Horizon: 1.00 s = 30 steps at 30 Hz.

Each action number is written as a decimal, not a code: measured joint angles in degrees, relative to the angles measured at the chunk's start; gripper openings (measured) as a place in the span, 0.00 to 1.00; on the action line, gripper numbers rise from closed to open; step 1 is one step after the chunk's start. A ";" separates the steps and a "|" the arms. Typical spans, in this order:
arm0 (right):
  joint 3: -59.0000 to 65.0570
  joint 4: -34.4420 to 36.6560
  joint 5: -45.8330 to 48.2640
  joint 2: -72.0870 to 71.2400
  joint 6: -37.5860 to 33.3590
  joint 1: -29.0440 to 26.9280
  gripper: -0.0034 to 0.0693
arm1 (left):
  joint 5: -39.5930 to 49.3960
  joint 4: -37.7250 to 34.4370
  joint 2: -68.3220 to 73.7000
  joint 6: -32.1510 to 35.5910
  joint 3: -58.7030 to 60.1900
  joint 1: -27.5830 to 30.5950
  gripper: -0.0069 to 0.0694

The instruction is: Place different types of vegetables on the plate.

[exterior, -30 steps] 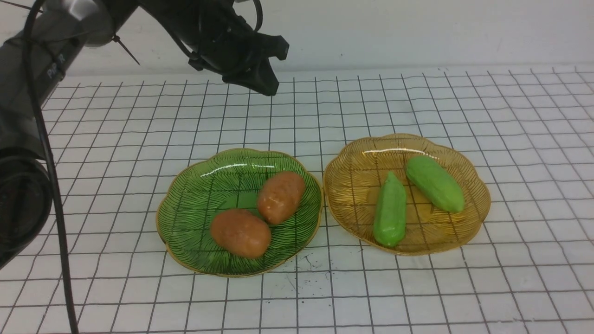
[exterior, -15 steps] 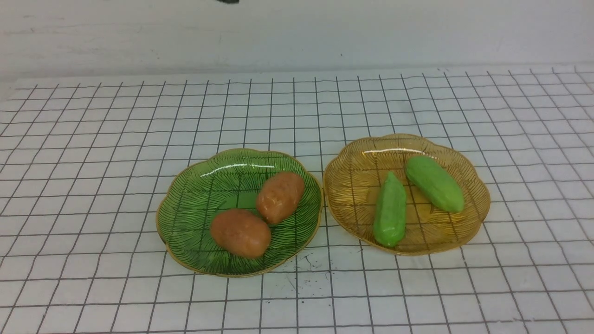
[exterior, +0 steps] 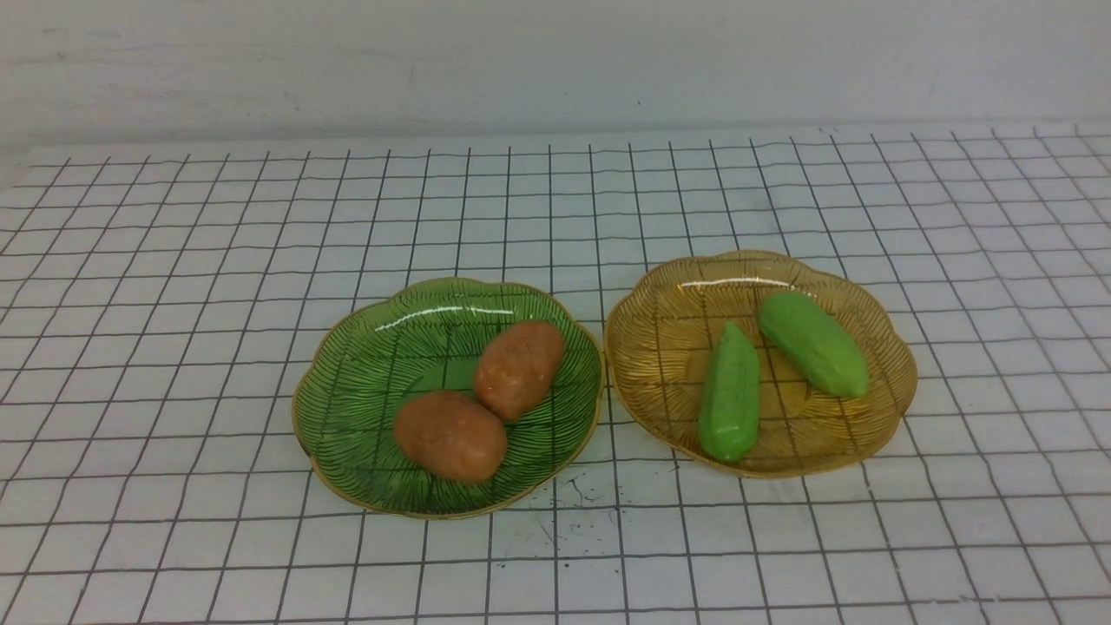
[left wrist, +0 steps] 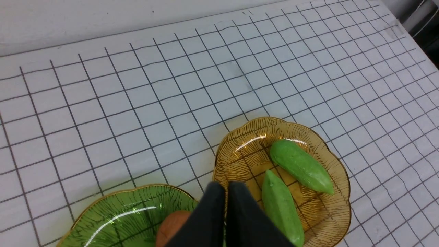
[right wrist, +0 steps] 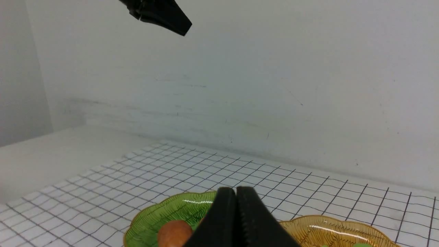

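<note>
Shows potatoes [exterior: 450,436] on green plate [exterior: 356,382], cucumbers [exterior: 730,395] on amber plate [exterior: 660,365]. Finds left gripper [left wrist: 226,187], right gripper [right wrist: 236,190] pinched closed — empty.

I found no writing, label, brand, number or sign to read: the white cloth [exterior: 174,260] showed only a black grid, and the green scalloped glass plate [exterior: 347,365] and amber scalloped glass plate [exterior: 660,330] only ribbed lines

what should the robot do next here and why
Probably leave the food where it is and draw the empty arms back: the green plate holds only potatoes, the amber plate only cucumbers, so the kinds are unmixed, and both grippers are shut, holding nothing.
</note>
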 joint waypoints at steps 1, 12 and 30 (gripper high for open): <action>0.96 1.08 -0.62 -0.28 -0.11 -1.82 0.03 | 0.07 0.00 0.00 -0.14 0.00 0.00 0.08; 17.94 -1.14 -0.95 -0.45 -0.91 -27.82 0.03 | 0.67 1.82 -0.13 0.44 0.15 0.00 0.08; 20.15 -4.26 1.22 -0.45 -1.11 -36.51 0.03 | 0.60 17.85 -27.91 2.89 38.25 0.00 0.08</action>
